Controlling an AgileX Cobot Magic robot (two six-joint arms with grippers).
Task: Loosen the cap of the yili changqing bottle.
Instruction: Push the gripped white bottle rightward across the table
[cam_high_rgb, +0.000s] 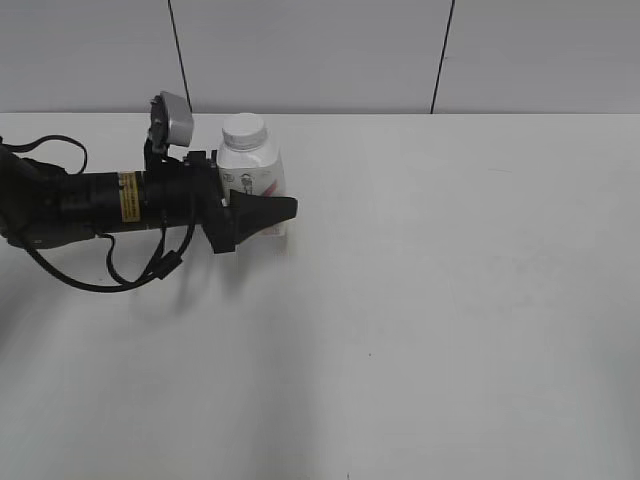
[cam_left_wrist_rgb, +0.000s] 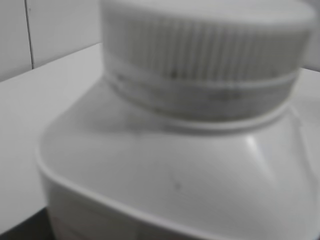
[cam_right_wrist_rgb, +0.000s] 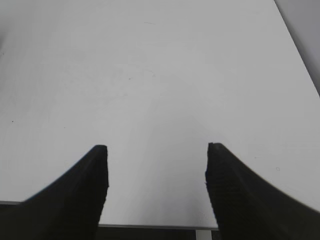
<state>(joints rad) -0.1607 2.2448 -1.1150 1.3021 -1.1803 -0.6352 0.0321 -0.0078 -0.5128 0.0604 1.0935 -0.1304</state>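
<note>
With the left end effector (cam_high_rgb: 262, 213) clamped around the yili changqing bottle (cam_high_rgb: 251, 181) upright just above the bench (cam_high_rgb: 450, 300), the right end effector (cam_right_wrist_rgb: 156, 192), fingers apart, would best descend squarely over the cap (cam_high_rgb: 243, 129).

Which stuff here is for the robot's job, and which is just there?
For the job:
- bottle
- cap
- left gripper, around the bottle's body

Just there:
- right gripper, open over bare table
- table

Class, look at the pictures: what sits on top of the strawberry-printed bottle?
A ribbed white cap sits on the bottle. The neck threads under it are covered and cannot be seen.
</note>
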